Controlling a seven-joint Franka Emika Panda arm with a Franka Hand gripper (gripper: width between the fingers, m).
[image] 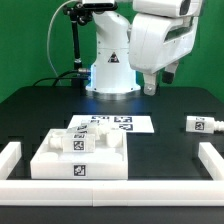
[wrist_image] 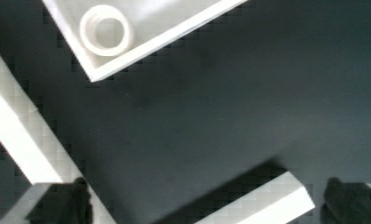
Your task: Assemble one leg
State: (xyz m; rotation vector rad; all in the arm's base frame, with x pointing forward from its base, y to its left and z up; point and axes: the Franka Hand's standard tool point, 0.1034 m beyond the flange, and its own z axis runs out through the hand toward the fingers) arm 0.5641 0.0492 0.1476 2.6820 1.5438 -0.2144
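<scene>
My jaws are wide open w/ nothing between them. In the wrist view both fingertips (wrist_image: 54, 205) show bare dark tabletop (wrist_image: 217, 120) and a bit of white rail in the gap, and I hang high at the back, well above everything.

The leg (image: 197, 125) isn't in my wrist view at all, so risk no. 1 is coming down on a guess and closing on air, or clipping it w/ one finger first. It looks light and smooth, so prob it'd skid or roll away. It also lies near the white rail (image: 211, 160) at the exterior view's right, so a sloppy approach could knock a finger on that. And if I pinch it off-centre or tilted, it likely won't line up later w/ the white block (image: 80, 158).

The leg itself is a short stubby white peg, lying on its side on the tabletop. A black-and-white tag faces the exterior cam. It's alone, well apart from the block and the marker board (image: 105, 124).
</scene>
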